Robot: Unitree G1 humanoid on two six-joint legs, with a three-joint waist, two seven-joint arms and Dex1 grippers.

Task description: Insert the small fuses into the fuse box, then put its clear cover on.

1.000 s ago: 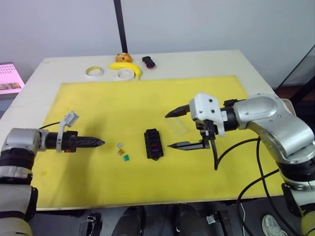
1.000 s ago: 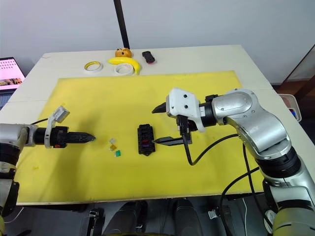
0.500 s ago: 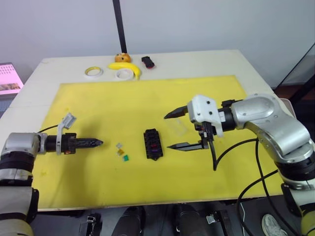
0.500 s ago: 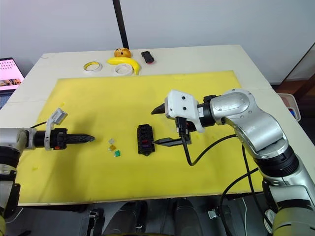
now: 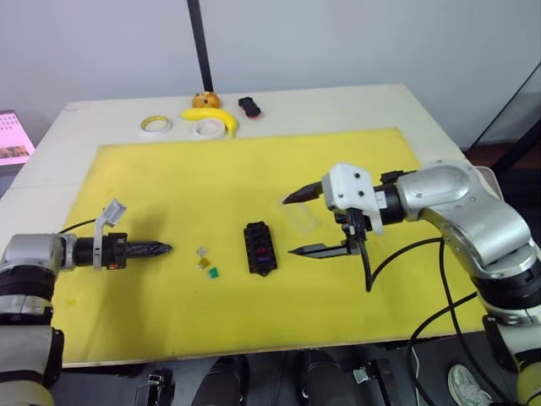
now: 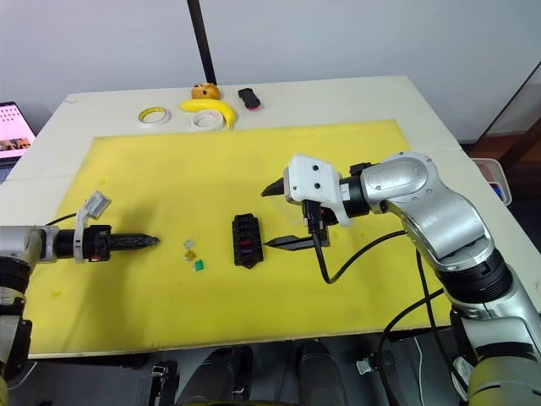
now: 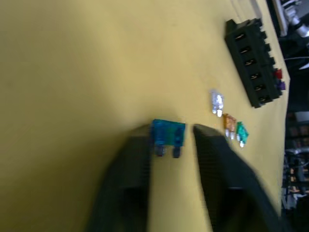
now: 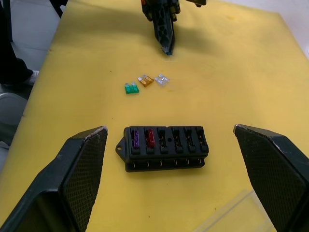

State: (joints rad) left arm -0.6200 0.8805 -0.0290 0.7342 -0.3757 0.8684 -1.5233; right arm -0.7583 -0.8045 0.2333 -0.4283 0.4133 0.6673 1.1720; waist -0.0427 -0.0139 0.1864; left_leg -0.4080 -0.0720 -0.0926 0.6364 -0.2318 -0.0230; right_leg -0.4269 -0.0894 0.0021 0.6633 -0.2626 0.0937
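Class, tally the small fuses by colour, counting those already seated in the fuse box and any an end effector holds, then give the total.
Purple, in the fuse box: 1
Red, in the box: 1
Green: 1
Orange: 1
Clear grey: 1
Blue, between the left end effector fingers: 1
Total: 6

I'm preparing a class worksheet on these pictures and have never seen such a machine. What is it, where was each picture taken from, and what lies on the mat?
This is a humanoid robot with two arms, each ending in a two-fingered gripper. Two pictures come from cameras in its head, looking down; two come from cameras on its wrists. On the yellow mat lies a black fuse box with a purple and a red fuse already in. Beside it lie three loose fuses: green, orange and clear. The left gripper is closing on a blue fuse. The right gripper hangs open beside the box. A clear cover lies beneath it.
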